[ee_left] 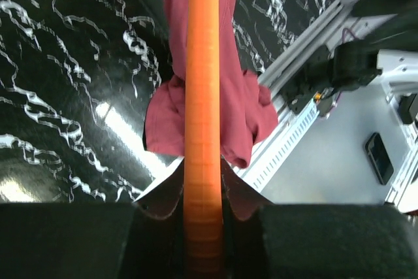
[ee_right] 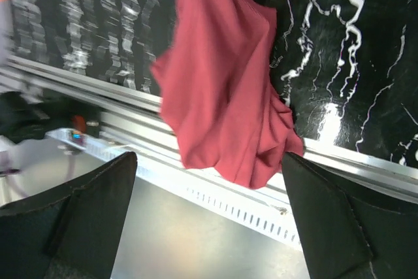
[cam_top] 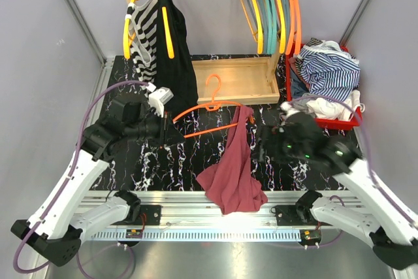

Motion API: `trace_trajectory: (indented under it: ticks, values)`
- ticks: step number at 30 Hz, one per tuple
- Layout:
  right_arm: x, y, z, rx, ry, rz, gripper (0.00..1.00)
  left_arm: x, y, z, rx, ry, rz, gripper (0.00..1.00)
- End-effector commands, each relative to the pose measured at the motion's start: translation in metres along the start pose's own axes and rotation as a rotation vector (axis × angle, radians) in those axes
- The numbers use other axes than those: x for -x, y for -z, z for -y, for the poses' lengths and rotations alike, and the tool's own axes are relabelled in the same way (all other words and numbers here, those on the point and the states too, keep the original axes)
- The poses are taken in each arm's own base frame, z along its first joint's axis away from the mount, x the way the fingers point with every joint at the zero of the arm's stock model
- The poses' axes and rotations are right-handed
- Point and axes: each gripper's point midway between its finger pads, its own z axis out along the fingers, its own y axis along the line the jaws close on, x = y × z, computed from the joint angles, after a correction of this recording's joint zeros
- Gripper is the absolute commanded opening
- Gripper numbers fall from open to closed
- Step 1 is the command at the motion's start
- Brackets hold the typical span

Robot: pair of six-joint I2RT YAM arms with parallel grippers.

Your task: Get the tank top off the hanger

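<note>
Now my left gripper [ee_left: 204, 230] is pinching the orange hanger [ee_left: 202, 96] near one end, with the jaws pressed on both sides of the bar. My right gripper [ee_right: 209, 223] is spread wide and holds nothing. The red tank top [cam_top: 233, 178] hangs from the hanger's other end, lies on the black table [cam_top: 150, 164] and drapes over its near edge.

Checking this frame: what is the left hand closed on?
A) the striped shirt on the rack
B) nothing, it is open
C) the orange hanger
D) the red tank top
C: in the left wrist view the orange hanger runs straight between the closed fingers of the left hand, while the red tank top hangs farther along it, clear of the fingers.
</note>
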Motion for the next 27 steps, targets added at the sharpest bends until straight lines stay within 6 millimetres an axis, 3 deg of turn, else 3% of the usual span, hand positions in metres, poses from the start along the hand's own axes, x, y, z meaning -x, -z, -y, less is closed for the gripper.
trace_trajectory:
  ticks: [1, 3, 5, 6, 8, 9, 11, 14, 16, 20, 21, 22, 23, 26, 27]
  values:
    - [0.007, -0.048, -0.015, 0.05, 0.042, 0.006, 1.0, 0.039, 0.008, 0.017, -0.036, -0.037, 0.135, 0.0]
    - [-0.006, -0.08, -0.002, -0.034, 0.035, -0.049, 1.0, 0.038, 0.009, 0.016, -0.029, -0.035, 0.14, 0.0]
    - [-0.006, -0.106, 0.006, -0.094, 0.015, -0.025, 1.0, 0.038, 0.013, 0.017, -0.023, -0.032, 0.16, 0.0]
    - [-0.019, -0.119, 0.009, -0.095, 0.021, -0.05, 1.0, 0.036, 0.012, 0.016, -0.025, -0.026, 0.159, 0.0]
    - [-0.016, -0.138, -0.01, -0.018, -0.01, -0.016, 1.0, 0.036, 0.014, 0.019, -0.037, -0.015, 0.169, 0.0]
    - [-0.032, -0.151, -0.014, -0.013, 0.007, -0.049, 1.0, 0.033, 0.012, 0.018, -0.038, -0.011, 0.164, 0.0]
    - [-0.04, -0.175, -0.025, 0.004, -0.008, -0.059, 0.98, 0.033, 0.012, 0.018, -0.041, 0.001, 0.172, 0.0]
    - [-0.062, -0.203, -0.026, -0.034, -0.041, -0.121, 0.83, 0.036, 0.016, 0.019, -0.037, 0.005, 0.194, 0.0]
    - [-0.076, -0.211, -0.022, -0.065, -0.07, -0.16, 0.73, 0.039, 0.021, 0.017, -0.009, 0.001, 0.215, 0.0]
    - [-0.091, -0.211, -0.005, -0.146, -0.088, -0.201, 0.37, 0.042, 0.034, 0.003, 0.104, 0.019, 0.261, 0.0]
    - [-0.093, -0.205, 0.003, -0.178, -0.086, -0.207, 0.15, 0.042, 0.038, -0.001, 0.128, 0.022, 0.274, 0.0]
    - [-0.093, -0.202, 0.009, -0.204, -0.091, -0.202, 0.04, 0.043, 0.041, -0.007, 0.17, 0.033, 0.295, 0.0]
    - [-0.093, -0.196, 0.02, -0.256, -0.086, -0.196, 0.0, 0.043, 0.046, -0.008, 0.183, 0.031, 0.316, 0.0]
    - [-0.084, -0.179, 0.042, -0.376, -0.072, -0.155, 0.0, 0.041, 0.058, -0.017, 0.243, 0.059, 0.367, 0.0]
    - [-0.075, -0.171, 0.041, -0.391, -0.082, -0.123, 0.0, 0.041, 0.061, -0.018, 0.253, 0.064, 0.381, 0.0]
